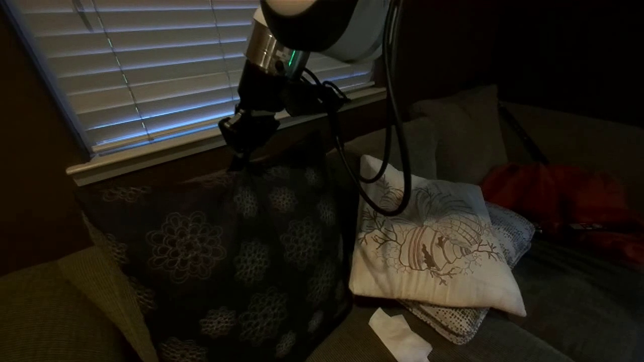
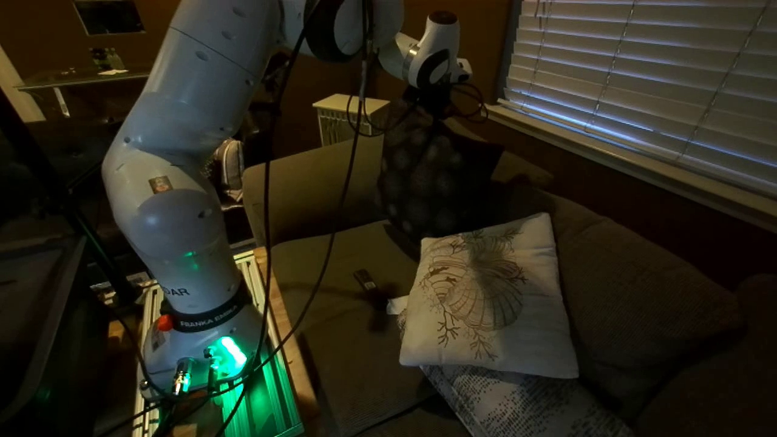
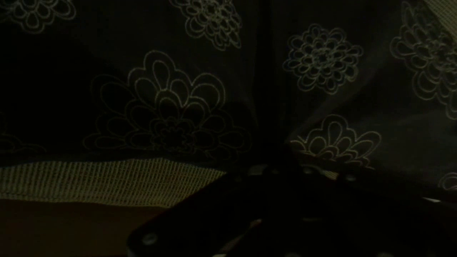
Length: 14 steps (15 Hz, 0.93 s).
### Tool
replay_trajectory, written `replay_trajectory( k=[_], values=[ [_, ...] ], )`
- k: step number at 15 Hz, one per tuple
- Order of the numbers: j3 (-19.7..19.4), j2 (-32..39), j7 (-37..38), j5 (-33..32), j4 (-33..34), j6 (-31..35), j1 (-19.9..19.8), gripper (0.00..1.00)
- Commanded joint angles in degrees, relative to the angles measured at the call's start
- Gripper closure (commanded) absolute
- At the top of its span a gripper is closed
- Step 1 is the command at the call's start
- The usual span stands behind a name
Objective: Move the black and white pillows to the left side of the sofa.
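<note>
Black and upright, a flower-printed pillow is standing at one end of the sofa; the claw, jaws tight together, is pinching its top edge. That shallow hold could be slipping (my guess) once the weight is pulling. I am counting one such pillow, plus one white pillow lying on one grey-patterned pillow.

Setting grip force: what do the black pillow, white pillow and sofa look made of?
Black pillow: soft, likely woven fabric, matte; it gathers into folds at the gripper.
White pillow: matte cloth, possibly cotton or linen; faint creases, design printed or embroidered.
Sofa: matte, apparently woven upholstery; fine ribs show, fibre unclear in this light.
</note>
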Motion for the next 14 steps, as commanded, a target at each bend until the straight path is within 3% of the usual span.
replay_trajectory(
  k=[1,13,14],
  values=[
    [2.42,3.61,-2.67,3.44,6.75,-3.60,-2.02,0.99],
    [1.99,10.55,-2.49,4.08,14.77,-9.90,-1.96,0.99],
    [2.10,10.96,-2.95,4.12,15.47,-10.42,-2.11,0.72]
  ],
)
